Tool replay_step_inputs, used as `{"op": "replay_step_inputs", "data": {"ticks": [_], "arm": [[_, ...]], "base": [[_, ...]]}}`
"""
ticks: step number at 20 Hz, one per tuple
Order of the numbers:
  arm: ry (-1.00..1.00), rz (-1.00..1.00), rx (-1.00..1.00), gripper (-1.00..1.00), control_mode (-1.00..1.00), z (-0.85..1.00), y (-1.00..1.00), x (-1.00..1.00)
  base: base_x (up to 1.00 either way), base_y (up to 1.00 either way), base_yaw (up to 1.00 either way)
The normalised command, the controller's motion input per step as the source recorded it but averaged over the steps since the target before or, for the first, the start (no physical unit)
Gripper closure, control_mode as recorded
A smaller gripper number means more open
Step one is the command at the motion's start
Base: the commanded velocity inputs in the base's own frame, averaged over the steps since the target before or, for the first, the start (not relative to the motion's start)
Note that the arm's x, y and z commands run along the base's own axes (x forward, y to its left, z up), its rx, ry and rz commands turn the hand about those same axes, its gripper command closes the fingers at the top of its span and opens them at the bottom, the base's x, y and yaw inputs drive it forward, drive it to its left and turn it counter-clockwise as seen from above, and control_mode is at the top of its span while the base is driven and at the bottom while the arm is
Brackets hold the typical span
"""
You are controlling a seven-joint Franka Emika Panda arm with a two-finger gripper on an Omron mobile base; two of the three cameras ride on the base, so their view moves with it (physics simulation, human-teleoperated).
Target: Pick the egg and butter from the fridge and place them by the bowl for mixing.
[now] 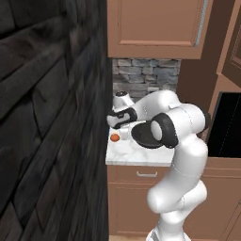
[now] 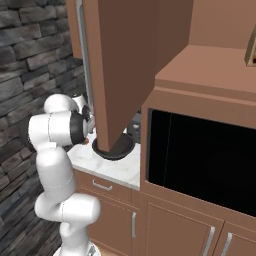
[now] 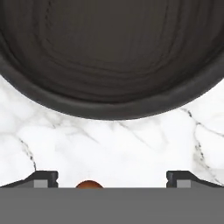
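The small orange-red egg [image 1: 114, 137] lies on the white marble counter [image 1: 127, 153], just left of the dark bowl [image 1: 143, 134]. My gripper [image 1: 121, 132] points down at the counter right above the egg. In the hand view the fingertips [image 3: 41, 178] stand far apart, and the egg [image 3: 89, 184] peeks up at the bottom edge between them, resting on the marble, not gripped. The bowl's rim [image 3: 109, 111] curves across just beyond it. From the right base, the bowl [image 2: 117, 147] sits half under an open cabinet door, with the egg [image 2: 88, 141] a red speck beside it. The butter and the fridge are out of view.
A dark stone wall [image 1: 52, 122] runs close along the counter's left edge. An open upper cabinet door [image 2: 125, 65] hangs over the bowl. A black oven front [image 2: 200, 165] stands to the right. A stone backsplash [image 1: 146, 75] closes off the back of the counter.
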Motion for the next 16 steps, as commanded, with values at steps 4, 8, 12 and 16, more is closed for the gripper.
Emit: {"op": "replay_step_inputs", "data": {"ticks": [4,8,12,16], "arm": [[-0.14,0.10,0.00,-1.00,-1.00,0.31,-0.25,-0.57],[-0.15,0.23,0.03,-1.00,-1.00,0.27,-0.30,-0.65],[-0.13,0.38,0.04,-1.00,-1.00,0.29,-0.26,-0.63],[-0.11,0.48,0.00,-1.00,-1.00,0.33,-0.20,-0.57]], "base": [[0.00,0.00,0.00],[0.00,0.00,0.00],[0.00,0.00,0.00],[0.00,0.00,0.00]]}}
